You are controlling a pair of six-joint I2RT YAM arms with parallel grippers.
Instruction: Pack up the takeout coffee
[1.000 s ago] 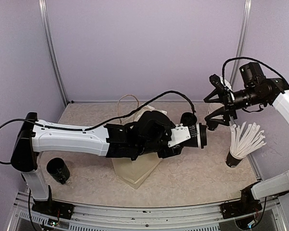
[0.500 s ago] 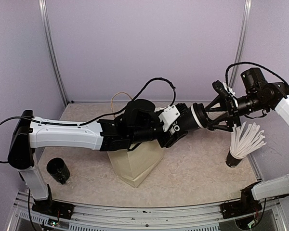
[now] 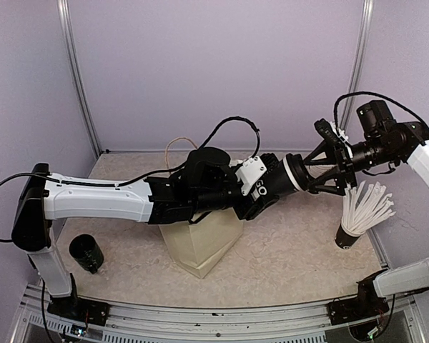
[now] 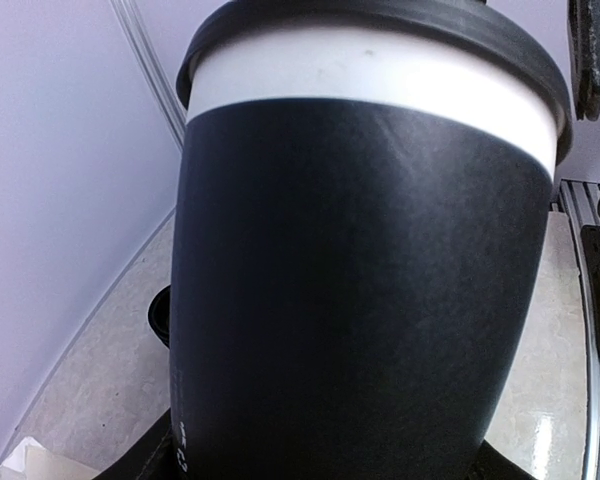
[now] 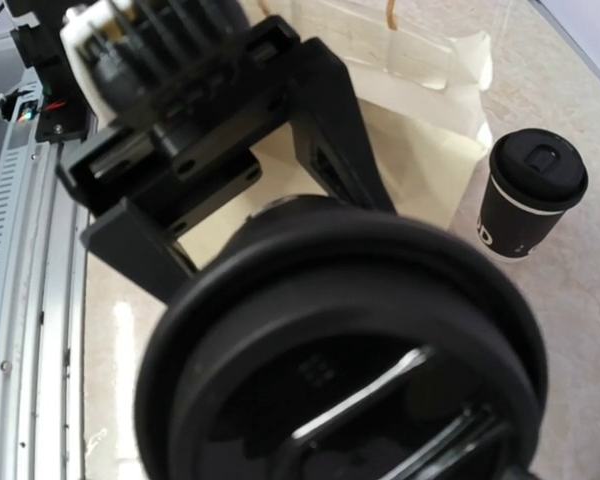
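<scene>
Top external view: the lidded cup [image 3: 295,176] is held above the desk [image 3: 286,250], clamped in the left hand [image 3: 284,180]; the right hand [image 3: 316,173] is spread apart at its lid [image 4: 380,25]. The bag [image 3: 200,246] is judged not yet filled.

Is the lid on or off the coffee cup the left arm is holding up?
On. In the left wrist view the black lid sits over the white band at the top of the coffee cup.
</scene>
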